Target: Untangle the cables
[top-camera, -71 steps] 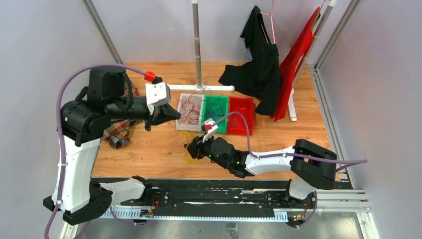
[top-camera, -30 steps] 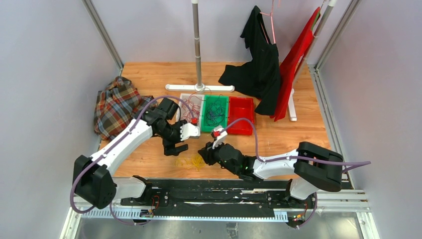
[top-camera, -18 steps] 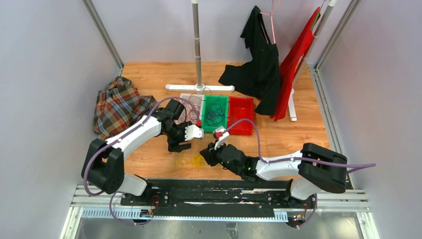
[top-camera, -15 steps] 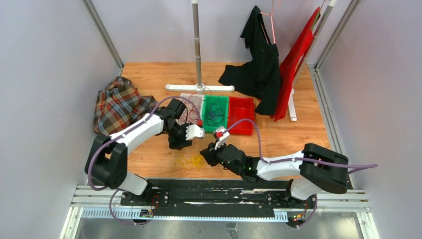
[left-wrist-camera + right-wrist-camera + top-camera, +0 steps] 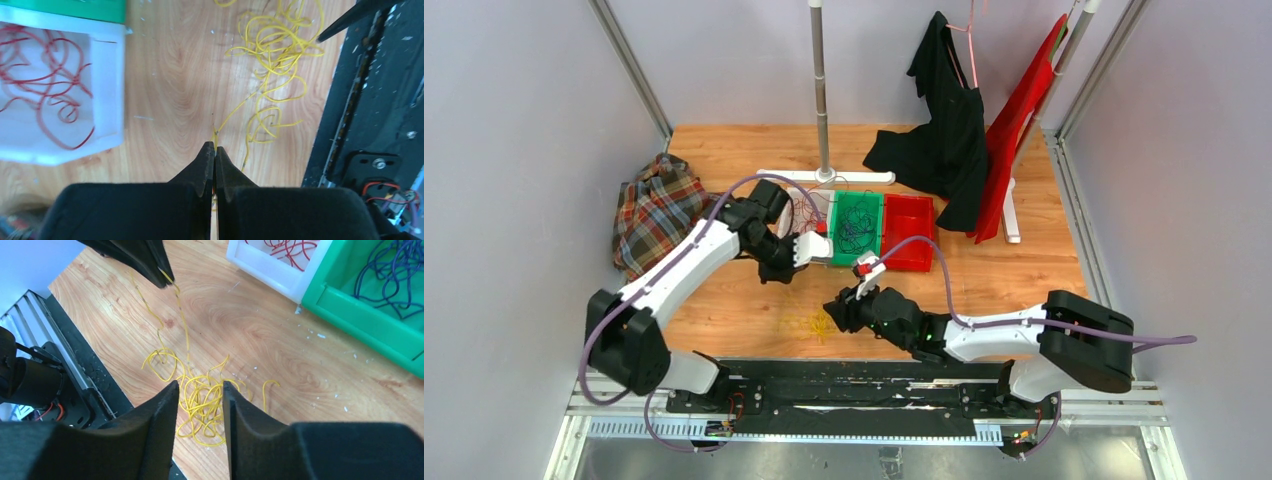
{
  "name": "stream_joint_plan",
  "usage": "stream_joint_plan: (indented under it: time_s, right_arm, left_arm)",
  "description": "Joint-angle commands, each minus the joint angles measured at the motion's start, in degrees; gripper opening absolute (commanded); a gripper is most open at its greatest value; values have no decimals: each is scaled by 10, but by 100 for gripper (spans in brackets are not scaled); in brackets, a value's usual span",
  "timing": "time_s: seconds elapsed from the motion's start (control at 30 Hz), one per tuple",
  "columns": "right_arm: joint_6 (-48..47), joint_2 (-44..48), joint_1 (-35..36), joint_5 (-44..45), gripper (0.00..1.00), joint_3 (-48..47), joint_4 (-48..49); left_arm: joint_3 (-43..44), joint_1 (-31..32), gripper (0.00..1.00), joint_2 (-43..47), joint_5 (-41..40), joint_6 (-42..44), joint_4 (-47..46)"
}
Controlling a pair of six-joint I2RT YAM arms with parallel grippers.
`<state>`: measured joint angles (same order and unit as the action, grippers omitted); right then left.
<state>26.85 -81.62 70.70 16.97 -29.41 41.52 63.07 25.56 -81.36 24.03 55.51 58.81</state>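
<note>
The left pincer [image 5: 215,146] is pinched fully together on a single yellow strand [image 5: 235,107]. The strand runs from its tips to the yellow cables [image 5: 272,45], a loose curly bunch lying on the desk [image 5: 170,75] near the black base rail [image 5: 370,100]. The right pincer [image 5: 199,385] hangs just over that bunch with its jaws partly apart and nothing between them.

The step in hand looks like teasing one yellow wire free of its bunch. The next move probably calls for the right pincer to pin the bunch down while the left draws the strand up and away. That should go slowly, since the loops may snag and drag the whole clump along.

Beyond lie the white tray [image 5: 107,90] with red cables [image 5: 45,65], the green tray [image 5: 360,310] with blue cables [image 5: 395,270], and a red tray [image 5: 908,232]. A plaid cloth [image 5: 656,210] lies well off to the left. Nothing seems to stand in the way of the pull.
</note>
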Motion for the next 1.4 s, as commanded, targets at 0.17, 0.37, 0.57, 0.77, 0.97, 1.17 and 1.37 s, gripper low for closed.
stream_joint_plan:
  time_s: [0.17,0.37,0.57,0.77,0.97,1.17,1.37]
  right_arm:
    - [-69,25,-6,-11,48,-104,-30]
    - [-84,33,-5,-35,49,-150,-41]
    - [-86,31,-4,-46,48,-162,-41]
    - [-86,16,-3,-44,46,-176,-38]
    - [-80,-10,-4,-49,45,-192,-34]
    - [-73,-34,-4,-54,45,-206,-24]
    - [-65,-67,-4,-55,45,-218,-13]
  left_arm:
    - [159,-3,1,103,98,-113,145]
    - [242,0,1,114,136,-146,192]
    - [273,16,0,126,141,-152,211]
    - [294,30,0,131,150,-170,215]
    - [313,35,0,135,157,-173,219]
    - [326,38,0,135,163,-177,220]
    - [352,39,0,132,172,-183,223]
